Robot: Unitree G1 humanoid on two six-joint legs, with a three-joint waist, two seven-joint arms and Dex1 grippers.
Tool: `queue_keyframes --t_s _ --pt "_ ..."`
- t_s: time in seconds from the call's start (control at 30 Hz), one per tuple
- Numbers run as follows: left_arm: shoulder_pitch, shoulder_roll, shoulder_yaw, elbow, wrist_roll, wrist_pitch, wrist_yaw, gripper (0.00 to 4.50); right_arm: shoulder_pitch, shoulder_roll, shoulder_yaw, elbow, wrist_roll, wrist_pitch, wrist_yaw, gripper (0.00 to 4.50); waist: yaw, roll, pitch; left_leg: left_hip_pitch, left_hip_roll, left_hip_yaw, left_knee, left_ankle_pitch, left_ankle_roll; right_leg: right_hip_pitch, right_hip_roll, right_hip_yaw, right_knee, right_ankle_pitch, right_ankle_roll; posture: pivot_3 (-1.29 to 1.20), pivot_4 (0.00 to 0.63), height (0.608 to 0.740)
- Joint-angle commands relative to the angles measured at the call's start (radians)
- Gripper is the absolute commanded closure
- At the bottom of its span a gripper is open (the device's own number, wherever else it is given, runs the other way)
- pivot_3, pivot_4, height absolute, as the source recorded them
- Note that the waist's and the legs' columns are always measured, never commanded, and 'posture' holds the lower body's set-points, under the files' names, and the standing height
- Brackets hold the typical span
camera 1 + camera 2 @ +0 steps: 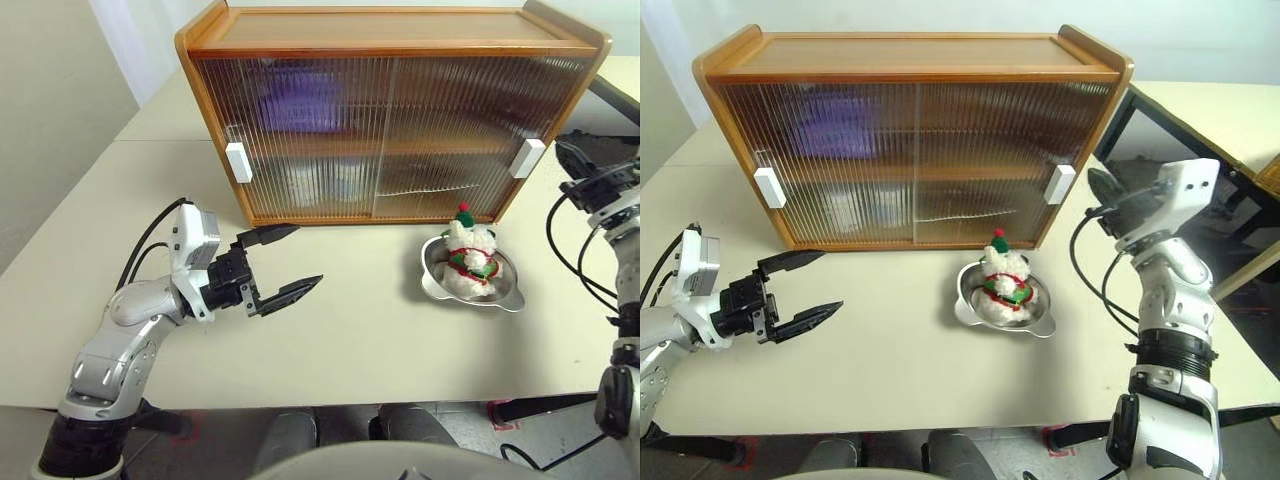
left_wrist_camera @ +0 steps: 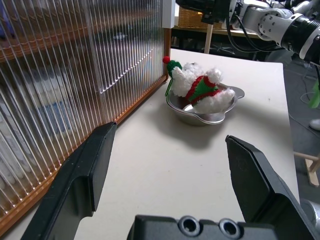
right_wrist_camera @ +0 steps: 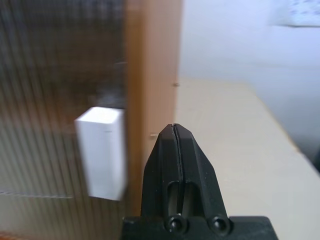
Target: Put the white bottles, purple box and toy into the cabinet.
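White plush toy (image 1: 469, 258) lying in dish (image 1: 436, 287), hat toward cabinet.

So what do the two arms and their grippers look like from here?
Both arms are silver-grey metal with black joint rings and loose black cables. The left gripper has two black tapered fingers and a white wrist block. The right gripper is black too, behind a white wrist housing.

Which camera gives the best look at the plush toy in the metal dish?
The left wrist view: the toy is close, with scarf, hat and dish clear. Both eye views show it smaller, in front of the cabinet. The right wrist view faces the cabinet's white handle.
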Motion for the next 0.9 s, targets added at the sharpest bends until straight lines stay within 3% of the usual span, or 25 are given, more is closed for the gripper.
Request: queue_keyframes --t_s 0.03,0.23,0.9 --pt "-0.004 0.007 0.018 0.020 -0.006 -0.021 -0.011 0.00 0.041 0.020 0.024 -0.107 0.012 0.058 -0.015 4.49 -0.001 0.000 0.000 0.000 0.000 0.000 0.000 0.000 0.000 0.000 0.000 0.000 0.000 0.000 0.000 -0.07 0.007 0.740" --pt "0.013 -0.041 0.063 0.046 -0.064 -0.089 -0.035 0.00 0.082 0.033 0.015 -0.170 0.024 0.099 -0.030 4.49 -0.014 0.001 0.000 0.000 0.001 0.000 0.000 0.000 0.000 0.000 0.001 0.000 0.000 -0.001 -0.001 -0.08 0.009 0.740" --pt "0.035 -0.032 0.060 0.130 -0.034 -0.180 -0.082 0.00 0.071 0.084 0.083 -0.264 0.026 0.172 -0.010 4.49 -0.012 0.002 0.000 0.000 0.002 -0.001 -0.002 0.000 -0.001 -0.002 0.001 0.000 0.000 -0.001 -0.002 -0.07 0.006 0.740"
